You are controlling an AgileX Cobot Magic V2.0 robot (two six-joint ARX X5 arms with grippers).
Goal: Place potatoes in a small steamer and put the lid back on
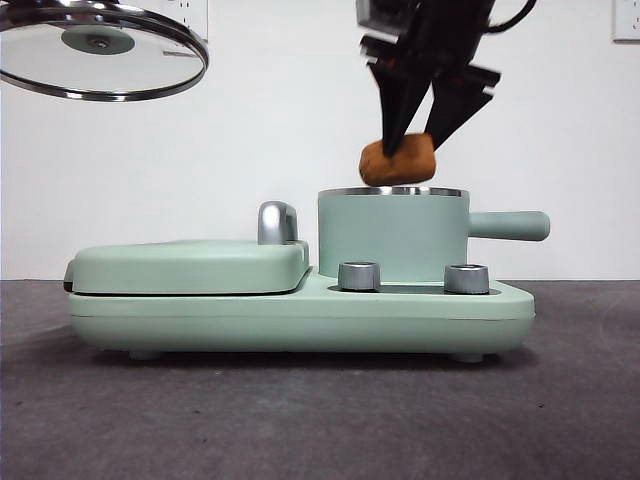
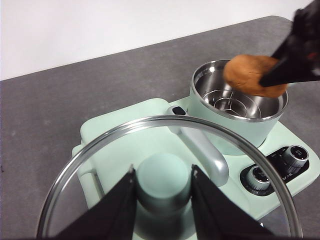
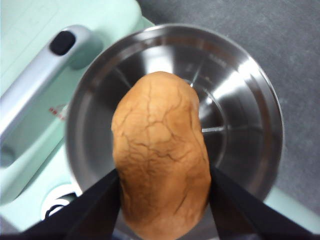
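Nearest the front camera, on the dark table (image 1: 320, 420), I see the mint-green cooker base (image 1: 300, 315) with two steel knobs (image 1: 359, 276) facing me. On its one side lies the flat griddle cover (image 1: 190, 265) with a chrome handle (image 1: 277, 222); on the other stands the small steamer (image 1: 392, 232), open-topped, its straight side handle (image 1: 508, 225) pointing away from the griddle.

Just above the steamer's steel rim, not touching it, my right gripper (image 1: 418, 135) has its jaws closed against the potato (image 1: 398, 160). From the front its long axis lies roughly level, along the pot's width. On the right wrist camera the potato (image 3: 161, 155) runs lengthwise out between the jaws, its free end over the middle of the pot's steel bowl (image 3: 240, 115).

Higher up and off over the griddle side, my left gripper (image 2: 162, 197) has its jaws clamped on the knob (image 2: 164, 181) of the glass lid (image 1: 100, 50), which hangs slightly tilted, well apart from the steamer (image 2: 235, 117).
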